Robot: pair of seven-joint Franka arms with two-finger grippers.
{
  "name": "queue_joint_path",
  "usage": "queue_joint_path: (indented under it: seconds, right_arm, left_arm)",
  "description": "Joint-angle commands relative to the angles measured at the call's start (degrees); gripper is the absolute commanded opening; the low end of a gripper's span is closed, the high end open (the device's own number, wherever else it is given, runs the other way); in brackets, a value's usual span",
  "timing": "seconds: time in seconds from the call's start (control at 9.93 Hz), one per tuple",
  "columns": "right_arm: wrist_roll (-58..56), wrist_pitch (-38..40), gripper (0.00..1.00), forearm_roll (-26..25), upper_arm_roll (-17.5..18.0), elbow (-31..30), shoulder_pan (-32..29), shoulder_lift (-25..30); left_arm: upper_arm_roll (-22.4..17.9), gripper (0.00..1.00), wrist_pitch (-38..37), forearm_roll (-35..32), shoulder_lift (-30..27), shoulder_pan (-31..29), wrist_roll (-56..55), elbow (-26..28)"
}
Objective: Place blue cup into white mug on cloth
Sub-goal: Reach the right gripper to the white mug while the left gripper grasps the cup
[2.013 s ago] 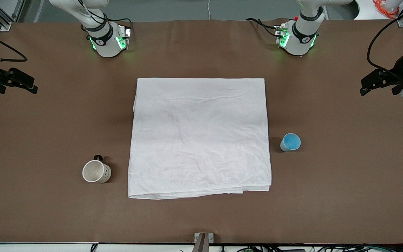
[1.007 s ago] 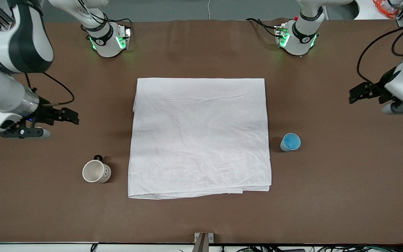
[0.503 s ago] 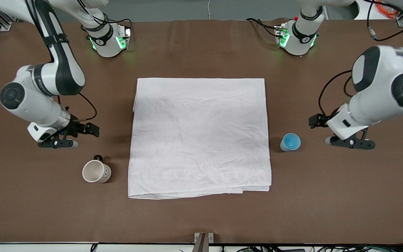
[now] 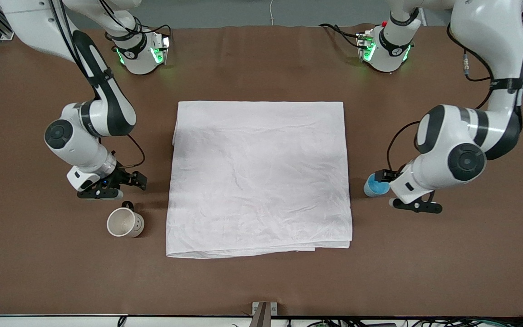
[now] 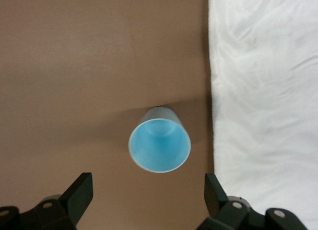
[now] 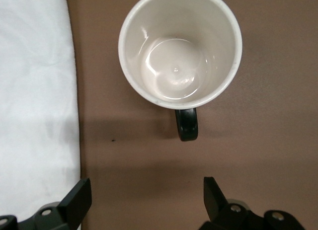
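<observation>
cloth (image 4: 259, 177) mid-table | white mug (image 4: 125, 222) beside, right arm's end | blue cup (image 4: 375, 185) beside, left arm's end

A brown table (image 4: 261, 281) with cables (image 4: 334, 323) along its nearer edge.

Both arms are folded down low over the surface, elbows bent and wrists tipped so the cameras look straight down. The left claw (image 4: 385, 176) sits at the left arm's end of the surface, fingers (image 5: 79, 192) spread wide apart, gripping nothing. The right claw (image 4: 135, 180) is at the right arm's end, its fingers (image 6: 77, 200) just as wide, also empty.
</observation>
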State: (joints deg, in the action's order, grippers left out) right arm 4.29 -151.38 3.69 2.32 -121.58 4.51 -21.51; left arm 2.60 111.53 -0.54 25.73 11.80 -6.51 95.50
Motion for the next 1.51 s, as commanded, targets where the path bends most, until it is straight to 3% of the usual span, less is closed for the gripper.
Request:
queue_joint_path:
  seconds: [0.0,0.5,0.91,1.01,1.21,1.41]
  right_arm:
    - [0.8,-5.4,0.99,1.1,-0.1,1.0,0.2,-4.0]
    - [0.5,-5.4,0.99,0.7,-0.4,6.6,-0.3,-7.7]
    - [0.2,-4.9,0.99,0.2,-0.7,7.5,-0.8,-7.9]
    - [0.1,-3.4,0.99,0.2,-1.3,8.2,-0.7,-7.9]
    - [0.2,3.4,0.99,-1.0,-1.6,10.7,-0.6,-7.9]
    - [0.3,5.5,0.99,-1.1,-1.5,11.8,-0.4,-7.9]
  left_arm:
    - [-0.1,0.99,4.0,-0.2,1.2,1.7,-3.0,1.4]
    - [-0.1,0.99,9.7,-0.3,4.4,4.3,-7.8,5.4]
    - [-0.1,0.97,17.2,-0.3,4.5,4.1,-7.8,10.1]
    - [-0.2,0.87,17.3,-0.3,4.5,4.2,-7.8,10.1]
    - [-0.2,0.55,17.3,-0.3,5.3,3.9,-7.8,10.0]
    - [-0.3,0.23,17.3,-0.3,5.5,3.4,-7.9,10.0]
